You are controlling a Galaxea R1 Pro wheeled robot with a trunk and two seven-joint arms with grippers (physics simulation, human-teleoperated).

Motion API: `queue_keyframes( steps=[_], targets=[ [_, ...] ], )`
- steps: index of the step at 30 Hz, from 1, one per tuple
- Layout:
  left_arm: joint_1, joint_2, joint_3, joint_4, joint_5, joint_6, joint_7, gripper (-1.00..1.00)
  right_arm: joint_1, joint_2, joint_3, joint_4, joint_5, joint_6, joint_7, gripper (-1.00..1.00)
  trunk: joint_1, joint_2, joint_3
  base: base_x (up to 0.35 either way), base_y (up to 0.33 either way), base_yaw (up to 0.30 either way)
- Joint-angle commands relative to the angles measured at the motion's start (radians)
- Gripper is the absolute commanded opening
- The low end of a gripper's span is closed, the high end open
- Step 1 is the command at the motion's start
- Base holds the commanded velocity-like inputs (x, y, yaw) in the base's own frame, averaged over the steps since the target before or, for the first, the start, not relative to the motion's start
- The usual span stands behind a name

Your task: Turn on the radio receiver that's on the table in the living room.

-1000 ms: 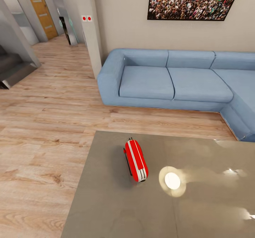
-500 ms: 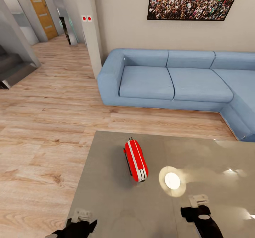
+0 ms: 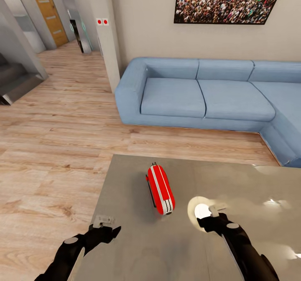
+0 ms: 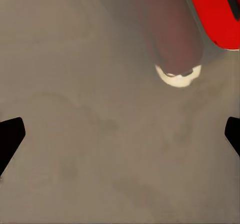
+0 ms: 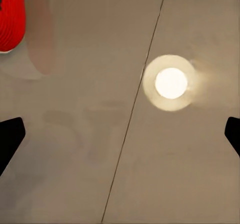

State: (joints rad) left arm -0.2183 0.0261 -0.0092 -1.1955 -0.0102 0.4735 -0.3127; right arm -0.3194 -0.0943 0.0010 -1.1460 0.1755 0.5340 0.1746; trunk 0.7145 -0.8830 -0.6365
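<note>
You face the living room, its blue sofa [image 3: 200, 93] against the far wall, and the wide glossy grey counter [image 3: 138, 247] below you. The red radio [image 3: 160, 189] stands on it toward its far left part, narrow end toward you, untouched. It looks like a small, stiff, light plastic box on a slick top, so a sideways shove would likely slide or tip it; press gently on the dial face, or steady the body from the opposite side, and leave the thin wire handle alone. Your left hand [image 3: 105, 223] and right hand [image 3: 214, 212] hover near it, both spread wide, holding nothing.
</note>
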Motion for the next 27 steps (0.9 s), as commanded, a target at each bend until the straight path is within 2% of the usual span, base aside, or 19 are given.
queue_keyframes(
  steps=[1,8,27],
  targets=[
    [-0.011,0.001,0.0,0.008,0.003,-0.002,-0.001,1.0,0.0,0.001,0.0,-0.001,0.006,0.0,0.006,1.0,0.0,0.0,0.0,0.0,0.0,0.0],
    [-0.048,-0.005,0.001,0.071,0.009,-0.015,-0.003,1.0,-0.001,0.007,-0.002,0.008,0.011,-0.001,0.014,1.0,0.0,0.0,0.0,0.0,0.0,0.0],
    [-0.052,-0.009,-0.001,0.068,0.008,-0.011,-0.002,1.0,-0.001,0.01,0.001,0.009,0.008,0.002,0.029,1.0,0.0,0.0,0.0,0.0,0.0,0.0]
  ],
)
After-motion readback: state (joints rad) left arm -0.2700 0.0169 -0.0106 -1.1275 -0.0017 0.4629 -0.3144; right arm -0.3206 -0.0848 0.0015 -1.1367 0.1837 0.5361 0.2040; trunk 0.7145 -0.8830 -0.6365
